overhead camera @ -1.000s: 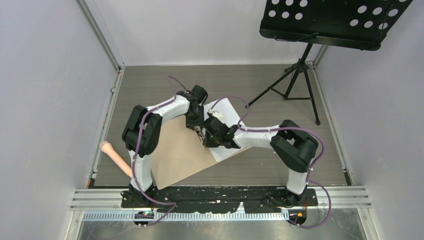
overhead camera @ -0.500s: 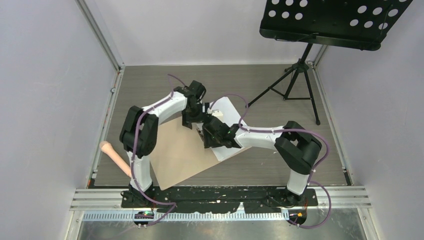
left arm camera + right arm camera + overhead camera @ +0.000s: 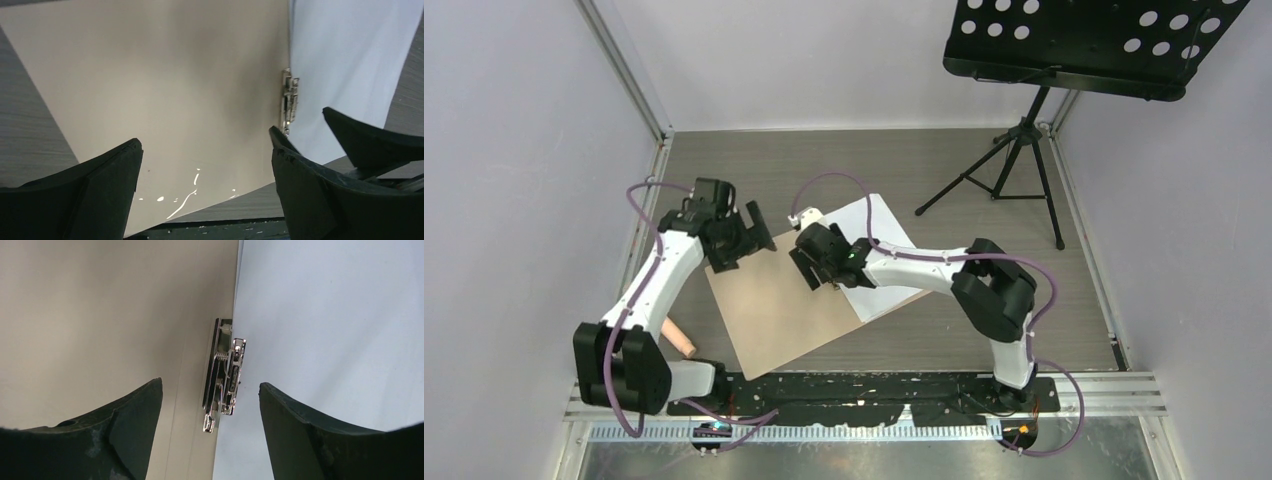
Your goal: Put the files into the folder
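The folder [image 3: 774,310] lies open and flat, its tan left leaf bare. The files [image 3: 879,250], white sheets, lie on its right leaf, their edge along the crease. A small metal clip [image 3: 223,375] sits at that crease and also shows in the left wrist view, clip [image 3: 290,102]. My right gripper [image 3: 812,268] hovers over the crease, open, with the clip between its fingers but untouched, gripper [image 3: 210,383]. My left gripper [image 3: 749,240] is open and holds nothing. It is at the folder's far left corner, above the tan leaf [image 3: 165,85], gripper [image 3: 205,137].
A black music stand [image 3: 1024,150] with a perforated tray [image 3: 1094,40] stands at the back right. A beige rod-like object [image 3: 679,338] lies near the left arm's base. Metal rails [image 3: 639,220] and grey walls bound the floor.
Both grippers have opened. The left arm swung away from the crease to the folder's far left corner. The right gripper shifted a little left along the crease.
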Tool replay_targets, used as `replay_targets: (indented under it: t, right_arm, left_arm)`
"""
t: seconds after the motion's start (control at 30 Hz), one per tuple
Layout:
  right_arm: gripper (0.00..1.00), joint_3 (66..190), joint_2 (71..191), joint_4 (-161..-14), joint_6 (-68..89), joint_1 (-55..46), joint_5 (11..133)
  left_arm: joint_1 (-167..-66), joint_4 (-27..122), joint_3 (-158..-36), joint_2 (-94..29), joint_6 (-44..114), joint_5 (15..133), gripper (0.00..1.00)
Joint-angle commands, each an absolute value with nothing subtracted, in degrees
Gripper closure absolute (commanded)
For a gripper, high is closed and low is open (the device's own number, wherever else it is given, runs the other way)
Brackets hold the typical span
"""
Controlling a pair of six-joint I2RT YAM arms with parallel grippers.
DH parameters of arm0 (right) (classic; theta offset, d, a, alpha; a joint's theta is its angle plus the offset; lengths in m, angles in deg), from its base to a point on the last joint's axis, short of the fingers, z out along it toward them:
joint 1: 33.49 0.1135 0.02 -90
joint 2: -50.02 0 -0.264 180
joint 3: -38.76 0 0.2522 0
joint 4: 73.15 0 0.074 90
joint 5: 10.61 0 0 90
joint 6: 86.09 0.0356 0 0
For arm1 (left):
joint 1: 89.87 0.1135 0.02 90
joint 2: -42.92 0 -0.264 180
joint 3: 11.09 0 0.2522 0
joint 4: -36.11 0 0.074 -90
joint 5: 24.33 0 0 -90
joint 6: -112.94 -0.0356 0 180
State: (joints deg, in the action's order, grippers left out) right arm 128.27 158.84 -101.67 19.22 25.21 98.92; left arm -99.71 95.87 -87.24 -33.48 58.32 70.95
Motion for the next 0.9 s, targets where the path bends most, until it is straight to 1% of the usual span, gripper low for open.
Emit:
replay_targets:
  t: [0.0,0.07,0.13,0.17,0.23,0.27,0.3,0.4,0.47,0.63,0.77,0.8,0.87]
  right_arm:
    - [0.24,133.46,163.06,-104.07,13.17,25.31,101.65]
    - [0.26,135.08,164.61,-105.58,12.77,25.39,102.15]
    - [0.32,135.67,165.53,-106.15,12.61,25.36,102.35]
    - [0.34,135.91,166.06,-106.20,12.54,25.34,102.09]
    - [0.42,136.13,166.57,-106.42,12.60,25.37,101.65]
    - [0.48,136.21,166.74,-106.60,12.60,25.39,101.55]
    - [0.51,136.55,167.31,-106.86,12.56,25.39,101.45]
    - [0.66,137.92,168.64,-108.88,12.03,25.04,101.85]
    - [0.71,138.85,168.99,-109.85,12.23,24.13,100.62]
    - [0.78,140.25,168.06,-110.47,14.41,20.47,92.47]
    - [0.85,140.85,167.65,-109.97,18.96,15.03,82.22]
    - [0.85,140.85,167.69,-109.37,20.72,14.15,78.27]
    - [0.86,140.81,167.55,-108.47,22.76,11.82,74.05]
  left_arm:
    - [-95.04,95.81,-80.42,-27.59,57.37,73.13,0.00]
    - [-93.49,96.23,-78.36,-25.52,56.59,73.40,0.00]
    - [-92.23,96.55,-76.46,-23.76,56.09,73.29,0.00]
    - [-91.69,96.37,-75.44,-22.61,56.14,73.20,0.01]
    - [-90.87,95.73,-73.56,-21.16,56.47,72.95,0.00]
    - [-90.50,95.42,-72.69,-20.52,56.58,72.88,0.00]
    - [-90.20,95.19,-72.10,-20.04,56.60,72.87,0.00]
    - [-90.13,95.28,-71.21,-19.93,56.33,73.19,0.00]
    - [-90.13,95.23,-70.88,-20.36,56.09,73.56,0.00]
    - [-88.47,95.03,-70.99,-21.11,55.41,74.60,0.00]
    - [-88.09,95.36,-71.80,-22.62,54.43,75.10,0.00]
    - [-88.03,95.46,-72.01,-22.94,54.22,75.22,0.00]
    - [-87.77,95.45,-71.98,-23.41,54.06,75.38,0.00]
